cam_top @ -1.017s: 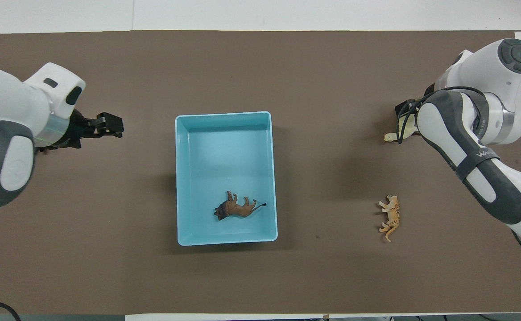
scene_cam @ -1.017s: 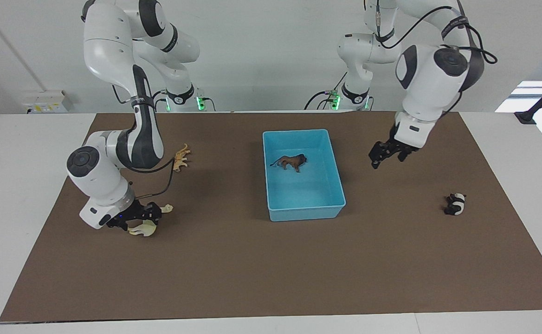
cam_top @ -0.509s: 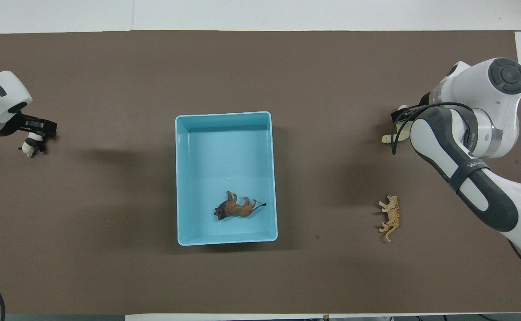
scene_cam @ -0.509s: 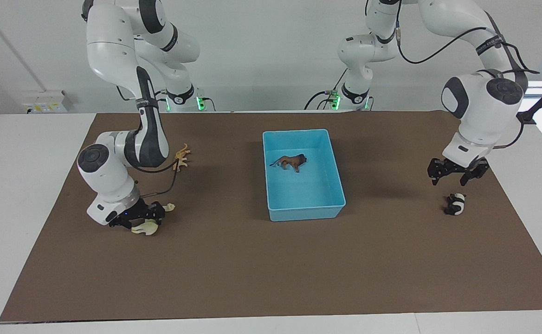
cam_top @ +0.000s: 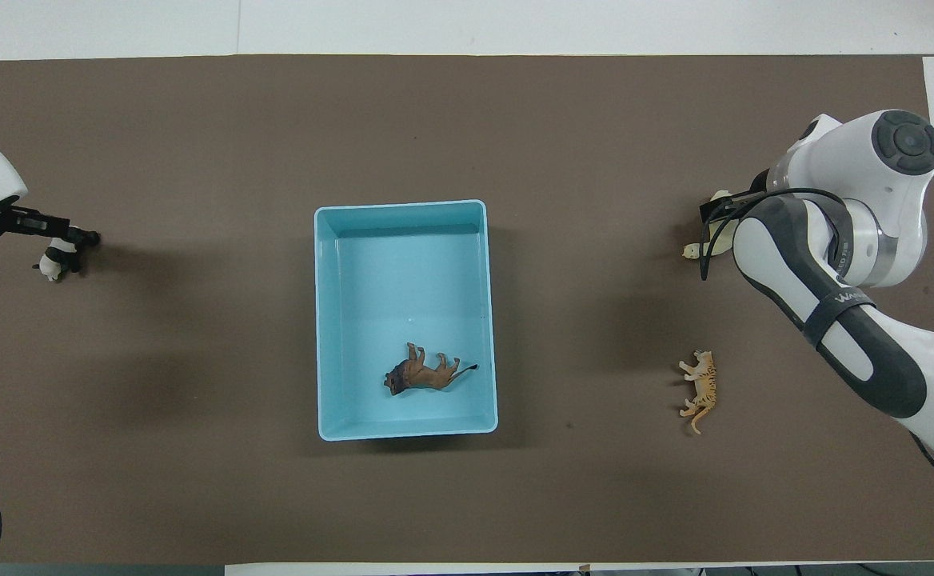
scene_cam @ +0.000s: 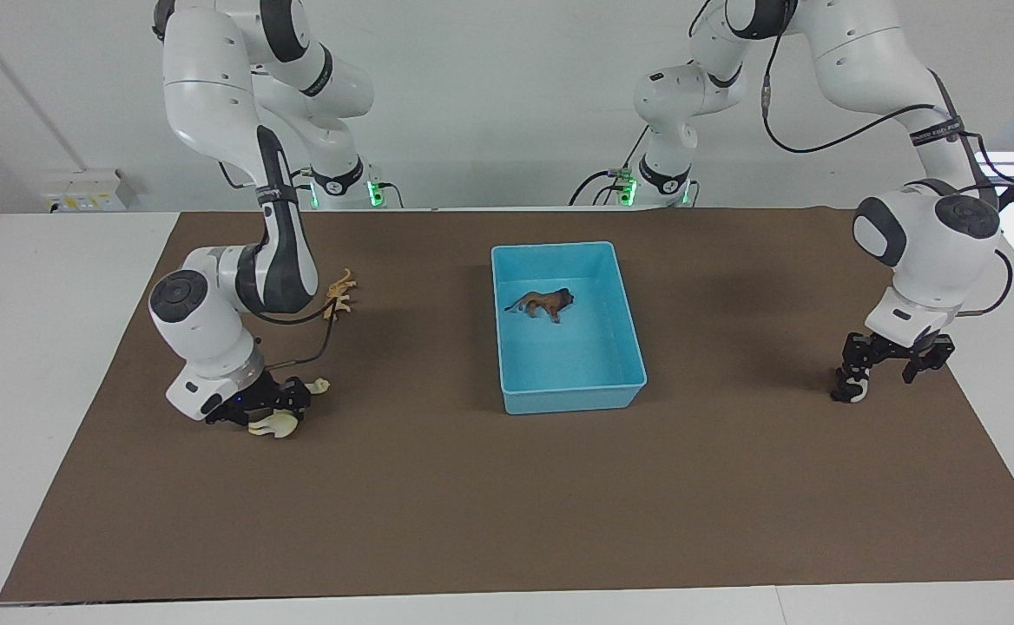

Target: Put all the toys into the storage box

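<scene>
Covering most of the white table [scene_cam: 38,365], a brown mat [scene_cam: 472,495] carries everything; a pale wall rises past the arm bases. The light-blue storage box [scene_cam: 637,343] sits mid-mat with the lion [scene_cam: 546,303] lying inside. Toward the left arm's end, the left gripper [scene_cam: 896,363] is still above the panda [scene_cam: 852,380], fingers open. Toward the right arm's end, the right gripper [scene_cam: 274,408] sits on the cream horse [scene_cam: 274,424]; whether it grasps is unclear. The tiger [scene_cam: 339,293] lies on the mat nearer the robots
</scene>
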You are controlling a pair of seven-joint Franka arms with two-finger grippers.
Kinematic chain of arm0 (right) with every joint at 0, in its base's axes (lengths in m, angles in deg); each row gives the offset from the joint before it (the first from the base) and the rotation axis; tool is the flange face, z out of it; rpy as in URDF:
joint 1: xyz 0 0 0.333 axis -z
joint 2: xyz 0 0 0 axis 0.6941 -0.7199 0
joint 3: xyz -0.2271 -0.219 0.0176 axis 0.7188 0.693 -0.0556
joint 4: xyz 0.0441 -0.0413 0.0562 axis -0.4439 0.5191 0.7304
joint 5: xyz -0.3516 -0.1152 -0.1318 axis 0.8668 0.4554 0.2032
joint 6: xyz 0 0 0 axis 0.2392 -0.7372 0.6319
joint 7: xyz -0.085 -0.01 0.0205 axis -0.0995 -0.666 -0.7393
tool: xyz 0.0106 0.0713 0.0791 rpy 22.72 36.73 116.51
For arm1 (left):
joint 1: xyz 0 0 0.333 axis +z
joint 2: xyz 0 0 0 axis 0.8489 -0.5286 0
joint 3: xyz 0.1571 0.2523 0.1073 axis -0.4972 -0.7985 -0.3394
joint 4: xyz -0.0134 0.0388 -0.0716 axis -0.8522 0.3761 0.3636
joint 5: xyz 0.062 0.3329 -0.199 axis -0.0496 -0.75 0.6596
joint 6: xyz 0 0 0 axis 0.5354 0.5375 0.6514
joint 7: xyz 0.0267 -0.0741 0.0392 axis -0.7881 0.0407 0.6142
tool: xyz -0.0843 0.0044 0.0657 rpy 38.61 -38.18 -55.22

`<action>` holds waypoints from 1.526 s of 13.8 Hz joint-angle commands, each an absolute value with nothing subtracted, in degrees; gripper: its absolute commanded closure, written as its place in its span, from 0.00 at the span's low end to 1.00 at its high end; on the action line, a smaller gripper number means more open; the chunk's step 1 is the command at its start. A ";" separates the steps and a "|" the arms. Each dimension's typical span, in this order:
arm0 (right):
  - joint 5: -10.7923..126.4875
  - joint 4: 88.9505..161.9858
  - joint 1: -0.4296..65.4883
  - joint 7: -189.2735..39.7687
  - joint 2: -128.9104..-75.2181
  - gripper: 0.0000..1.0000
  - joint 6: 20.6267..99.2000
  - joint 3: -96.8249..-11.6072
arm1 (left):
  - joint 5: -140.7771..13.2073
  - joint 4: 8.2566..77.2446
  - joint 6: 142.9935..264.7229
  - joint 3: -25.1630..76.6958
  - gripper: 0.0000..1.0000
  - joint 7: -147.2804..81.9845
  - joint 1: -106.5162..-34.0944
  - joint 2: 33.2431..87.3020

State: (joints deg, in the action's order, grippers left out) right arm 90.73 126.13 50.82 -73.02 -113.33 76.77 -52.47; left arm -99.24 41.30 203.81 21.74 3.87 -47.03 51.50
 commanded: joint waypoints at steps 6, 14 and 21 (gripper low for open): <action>91.34 120.07 50.37 -74.58 -112.39 0.00 68.79 -52.90 | -100.61 46.14 210.58 22.12 0.00 4.15 -46.49 49.68; 91.25 124.63 49.76 -79.49 -110.81 0.00 67.91 -52.99 | -100.61 46.50 212.17 21.95 0.63 3.89 -46.14 47.57; 91.25 130.52 48.96 -82.49 -109.93 0.00 75.64 -52.99 | -99.12 39.73 198.83 22.39 1.00 -8.31 -49.20 48.27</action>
